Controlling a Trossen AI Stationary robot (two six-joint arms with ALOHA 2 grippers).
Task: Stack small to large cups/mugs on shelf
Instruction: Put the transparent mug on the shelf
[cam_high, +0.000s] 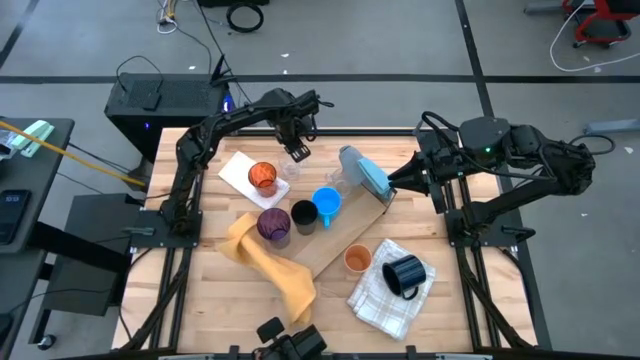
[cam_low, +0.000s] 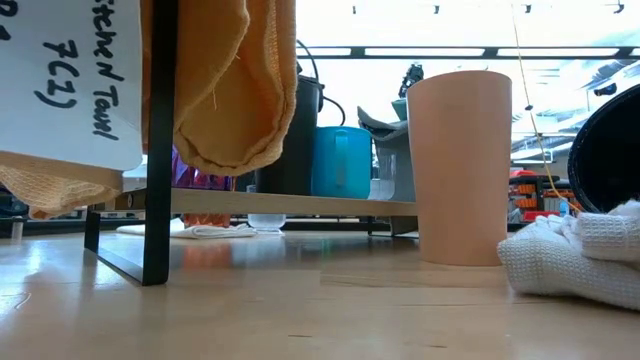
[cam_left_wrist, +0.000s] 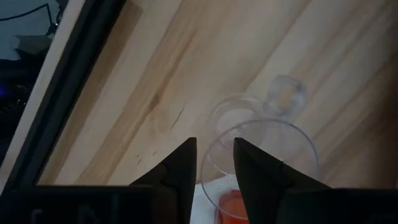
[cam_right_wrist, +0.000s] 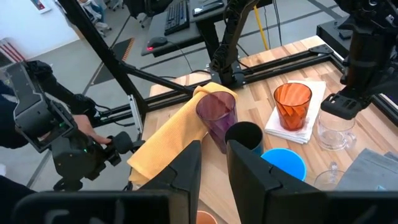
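My left gripper (cam_high: 296, 152) points down over a clear cup (cam_high: 290, 169) that stands on the table. Its open fingers straddle the cup's rim (cam_left_wrist: 206, 155), one finger (cam_left_wrist: 185, 168) outside and one (cam_left_wrist: 252, 171) inside. A red-tinted cup (cam_high: 262, 178) stands on a white napkin beside it. The purple cup (cam_high: 273, 225), black cup (cam_high: 303, 215) and bright blue mug (cam_high: 327, 204) stand in a row on the wooden shelf (cam_high: 350, 235). An orange cup (cam_high: 357, 258) and a dark navy mug (cam_high: 405, 275) sit nearer. My right gripper (cam_right_wrist: 214, 158) waits raised at the right, slightly open with nothing between its fingers.
A yellow cloth (cam_high: 265, 258) drapes over the shelf's near-left end and hangs down (cam_low: 235, 90). A blue-grey folded cloth (cam_high: 365, 172) lies at the shelf's far-right end. The navy mug rests on a white checked towel (cam_high: 385, 300). Another small clear glass (cam_high: 336, 181) stands by the folded cloth.
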